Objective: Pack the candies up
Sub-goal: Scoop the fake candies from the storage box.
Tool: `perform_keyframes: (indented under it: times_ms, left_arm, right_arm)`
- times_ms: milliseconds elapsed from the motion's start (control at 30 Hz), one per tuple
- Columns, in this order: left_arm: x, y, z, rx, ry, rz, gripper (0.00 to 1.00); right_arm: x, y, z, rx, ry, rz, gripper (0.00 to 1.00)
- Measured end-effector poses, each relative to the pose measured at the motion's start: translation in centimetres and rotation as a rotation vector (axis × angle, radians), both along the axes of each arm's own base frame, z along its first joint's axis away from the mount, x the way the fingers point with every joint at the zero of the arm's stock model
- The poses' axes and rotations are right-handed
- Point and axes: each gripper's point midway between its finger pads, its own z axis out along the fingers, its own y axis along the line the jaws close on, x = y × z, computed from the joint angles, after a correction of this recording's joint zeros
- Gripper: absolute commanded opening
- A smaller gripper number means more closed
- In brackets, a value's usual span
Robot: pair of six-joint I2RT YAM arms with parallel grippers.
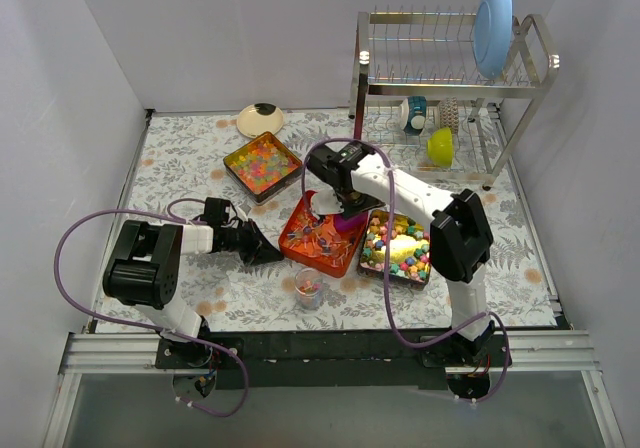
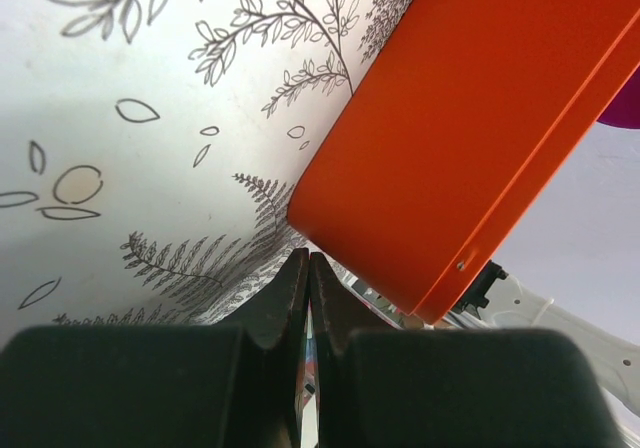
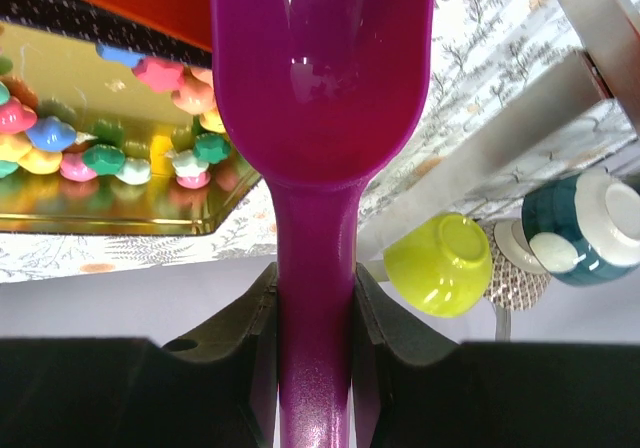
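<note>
Three trays hold the candies: glossy beads (image 1: pixel 262 163) at the back left, wrapped pieces in the orange tray (image 1: pixel 318 236) in the middle, and pastel chunky pieces (image 1: pixel 398 248) on the right, which also show in the right wrist view (image 3: pixel 100 138). A small clear cup (image 1: pixel 308 288) with a few candies stands in front of the orange tray. My right gripper (image 1: pixel 345 211) (image 3: pixel 315 278) is shut on the handle of the purple scoop (image 1: pixel 349 226) (image 3: pixel 320 88), held over the orange tray. My left gripper (image 1: pixel 268 251) (image 2: pixel 308 260) is shut and empty, its tips right by the orange tray's wall (image 2: pixel 470 138).
A metal dish rack (image 1: pixel 450 88) stands at the back right with a blue plate (image 1: pixel 492 26), a yellow-green bowl (image 1: pixel 440 146) (image 3: pixel 440 263) and a teal cup (image 1: pixel 414 114) (image 3: pixel 590 228). A cream bowl (image 1: pixel 260 120) lies upside down at the back. White walls enclose the table.
</note>
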Motion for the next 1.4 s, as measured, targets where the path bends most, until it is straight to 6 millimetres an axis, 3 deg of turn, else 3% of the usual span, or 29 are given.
perform_keyframes:
  times_ms: [333, 733, 933, 1067, 1267, 1367, 1400]
  left_arm:
    - [-0.2, -0.3, -0.7, -0.007, 0.031, -0.007, 0.00]
    - [0.2, -0.8, -0.8, -0.027, 0.045, -0.032, 0.00]
    - [0.1, -0.9, -0.8, -0.036, 0.057, -0.043, 0.00]
    - [0.0, -0.9, -0.8, -0.035, 0.064, -0.042, 0.00]
    - [0.2, -0.7, -0.6, -0.015, 0.059, -0.059, 0.01]
    - [0.2, -0.5, -0.6, 0.008, 0.050, -0.071, 0.10]
    - [0.2, -0.4, -0.6, 0.018, 0.045, -0.075, 0.19]
  right_arm:
    - [-0.1, 2.1, -2.9, -0.010, 0.042, 0.047, 0.01]
    - [-2.6, 8.6, -7.5, 0.055, 0.140, 0.148, 0.01]
    - [-1.4, 12.1, -7.9, 0.157, 0.132, 0.065, 0.01]
    - [-2.0, 12.0, -8.5, 0.214, 0.168, 0.003, 0.01]
    - [-4.2, 10.2, -9.1, 0.335, 0.300, -0.083, 0.01]
    - [-4.8, 9.9, -9.0, 0.404, 0.363, -0.117, 0.01]
    - [-4.9, 9.9, -8.8, 0.425, 0.379, -0.125, 0.01]
